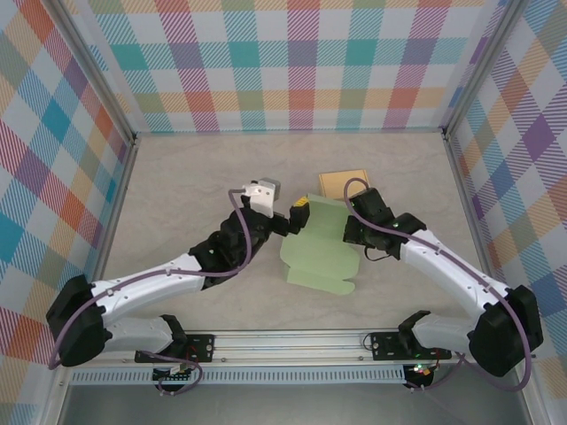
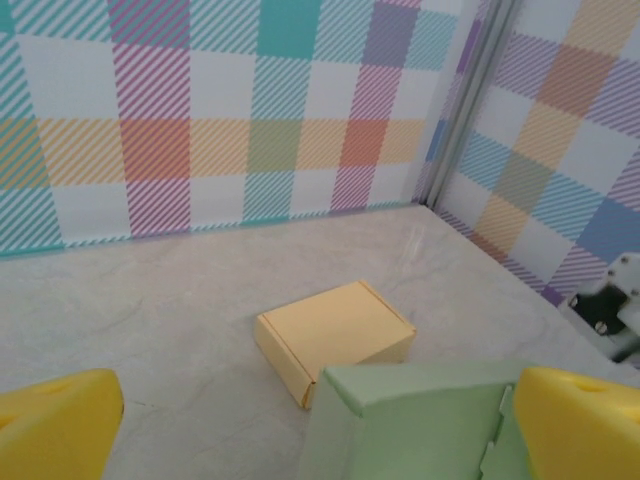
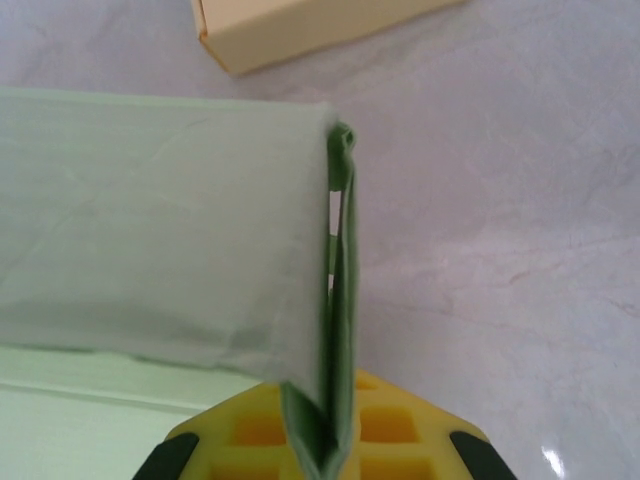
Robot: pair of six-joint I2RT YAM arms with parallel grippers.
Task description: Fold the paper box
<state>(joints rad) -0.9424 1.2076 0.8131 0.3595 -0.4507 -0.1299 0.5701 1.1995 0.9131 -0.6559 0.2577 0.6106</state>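
Because one wall must stand upright while the rest is shaped, the green paper box (image 1: 319, 252) is held tilted mid-table between both arms, back part off the table, right-hand wall raised.

Right gripper (image 1: 348, 225): clenched on that wall, seemingly to crease the doubled layer and anchor the piece.

Left gripper (image 1: 296, 217): fingers spread wide, grasping nothing, stationed at the box's left edge, probably ready for the opposite wall.

Tan box (image 1: 344, 183): finished and closed, parked just behind the green one, clear of the work.

Right wrist view adds: the wall is two green layers folded over at the top, pinched between yellow pads (image 3: 225, 445), with a thin slit between the layers.

Left wrist view adds: one yellow finger (image 2: 580, 425) overlaps a green panel with a notched tab; whether it touches, cannot tell.

Overhead view adds: the whole layout, front flap toward the arm bases.
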